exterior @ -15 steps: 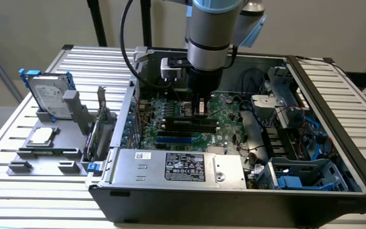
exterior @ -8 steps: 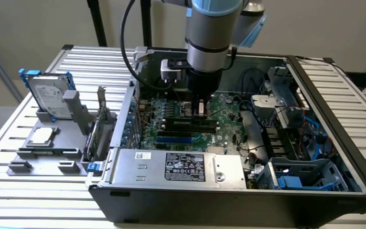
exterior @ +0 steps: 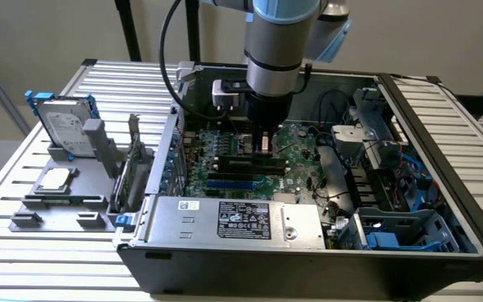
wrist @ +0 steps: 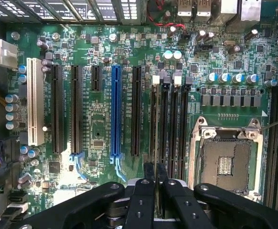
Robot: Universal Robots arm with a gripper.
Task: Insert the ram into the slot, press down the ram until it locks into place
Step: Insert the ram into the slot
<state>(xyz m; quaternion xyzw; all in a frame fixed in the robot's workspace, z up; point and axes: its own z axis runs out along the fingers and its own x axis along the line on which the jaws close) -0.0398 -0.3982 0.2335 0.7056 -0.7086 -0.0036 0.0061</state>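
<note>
End effector (wrist: 155, 172) fingers are drawn almost together, pinching what I take to be the ram (wrist: 154, 129). It shows edge-on as a thin strip lying along the slot (wrist: 155, 82), the one of four parallel memory sockets nearest the long black expansion sockets. Whether its lower edge has entered the slot or only sits above it, I cannot tell. The chief risk, as I judge it, is a skewed press. Strip and slot are both narrow, so a slight sideways offset would land the edge on the slot wall or against the neighbour slot (wrist: 165, 124) just beside it. Force would then bend the ram or make it slide in the fingers. A push off the ram's middle could seat one end and leave the other high, so that only one clip locks. Clips not swung out would block it outright. Hard pressure may also flex the motherboard (wrist: 100, 138), and a slipped stick could strike the open CPU socket (wrist: 224, 162) nearby. All this sits deep inside the case (exterior: 309, 277) on the bench (exterior: 40, 264), leaving little room to correct.
</note>
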